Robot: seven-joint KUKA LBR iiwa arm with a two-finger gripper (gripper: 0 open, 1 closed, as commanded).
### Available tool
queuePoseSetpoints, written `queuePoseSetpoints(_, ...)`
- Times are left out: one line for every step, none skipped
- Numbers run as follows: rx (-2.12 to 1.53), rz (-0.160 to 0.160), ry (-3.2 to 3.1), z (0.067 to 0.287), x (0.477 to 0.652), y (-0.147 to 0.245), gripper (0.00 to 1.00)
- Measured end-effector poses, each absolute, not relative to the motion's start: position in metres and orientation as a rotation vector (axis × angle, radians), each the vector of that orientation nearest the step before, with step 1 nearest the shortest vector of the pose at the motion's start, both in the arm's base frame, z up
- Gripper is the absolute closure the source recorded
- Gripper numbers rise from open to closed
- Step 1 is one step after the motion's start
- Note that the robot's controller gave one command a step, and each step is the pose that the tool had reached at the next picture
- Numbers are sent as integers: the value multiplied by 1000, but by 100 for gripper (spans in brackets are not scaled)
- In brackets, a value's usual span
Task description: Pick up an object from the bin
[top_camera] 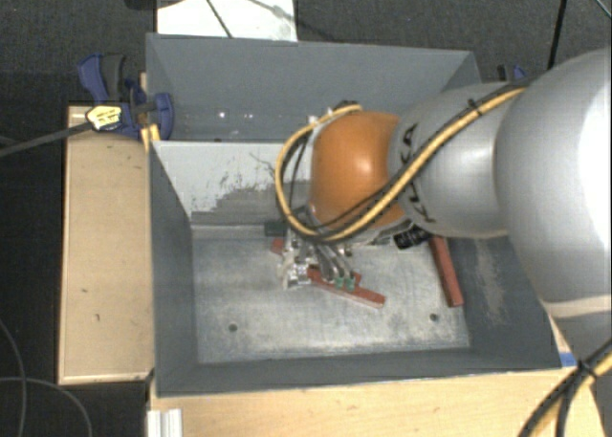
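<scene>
Camera view: jaws down at the middle of the bin floor, under the orange dome cover. Released or clenched: cannot tell.

Just below and right of them lies a flat red-brown strip with small green bits on it, slanted; contact with the jaws unclear.

Further right, apart, a red-brown bar lies near the right wall. A small dark piece sits under the arm.

Bin: grey metal, matt, scuffed.

Arm: smooth silver shell, yellow-and-black cable. Dark lettering on the shell, crossed by the cable, not readable.
</scene>
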State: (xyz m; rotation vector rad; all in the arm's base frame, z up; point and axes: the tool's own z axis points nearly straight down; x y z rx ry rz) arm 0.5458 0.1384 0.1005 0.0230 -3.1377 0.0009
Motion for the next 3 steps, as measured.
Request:
queuePoseSetpoints(72,0,-3139,111,545,139,100)
queuePoseSetpoints(430,-7,-3114,72,588,144,0)
queuePoseSetpoints(424,-6,-3117,73,589,144,0)
